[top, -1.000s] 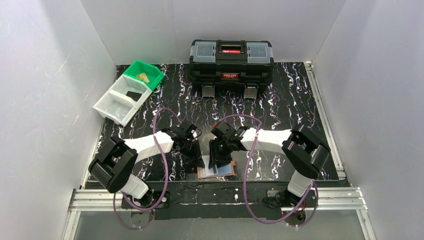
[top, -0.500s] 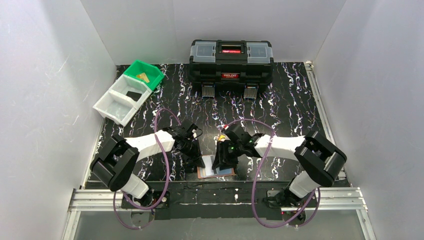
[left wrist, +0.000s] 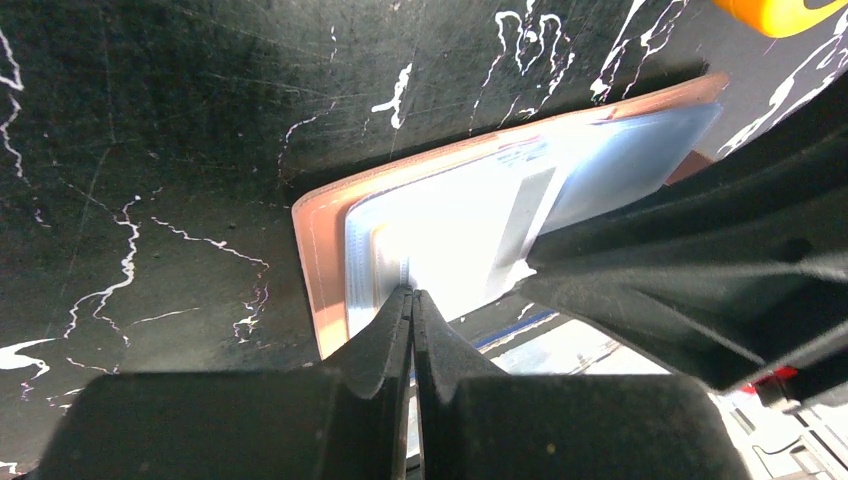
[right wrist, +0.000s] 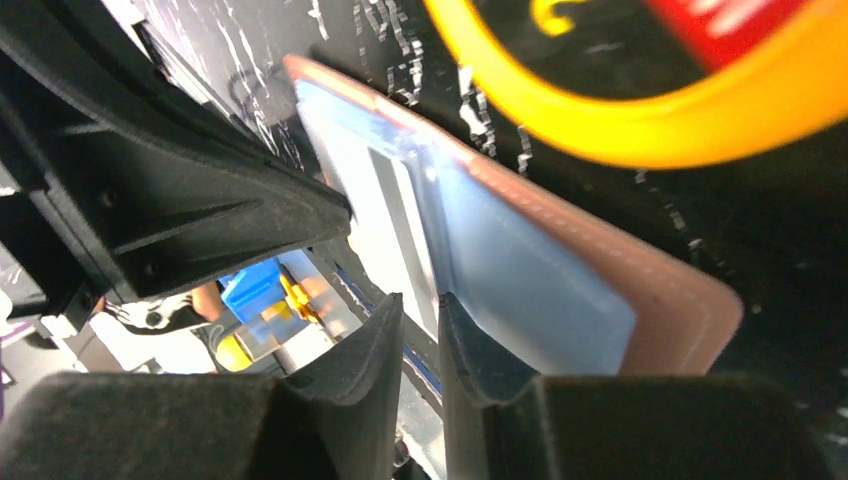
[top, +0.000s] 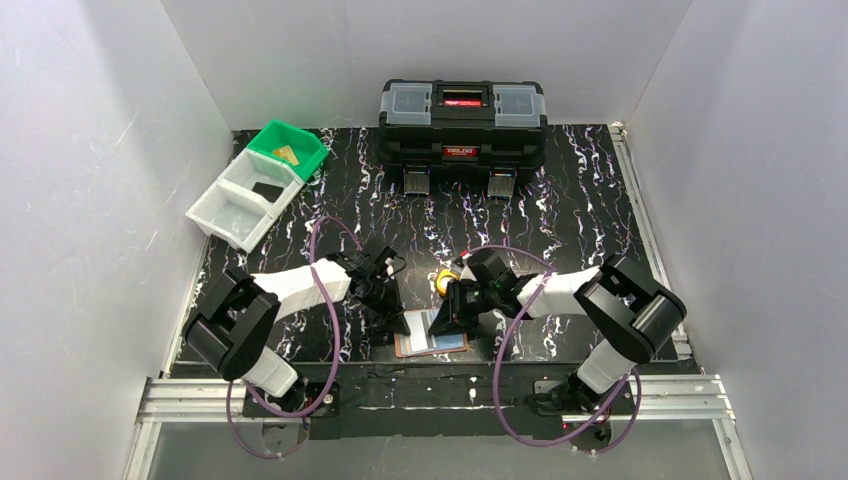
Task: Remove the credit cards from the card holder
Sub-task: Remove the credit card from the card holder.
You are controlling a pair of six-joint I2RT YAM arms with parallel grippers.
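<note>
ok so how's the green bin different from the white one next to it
The green bin is a single tub holding a tan card. The white bin is longer and split into two compartments, with a black card in the one nearer the green bin. Both are open-topped and sit side by side at the table's far left corner.

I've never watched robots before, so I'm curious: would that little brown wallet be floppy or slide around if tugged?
Probably light: the wallet is small and thin. It likely flexes rather than stays stiff, lying opened flat with layered clear sleeves. On the smooth-looking table it might slide when pulled.
</note>
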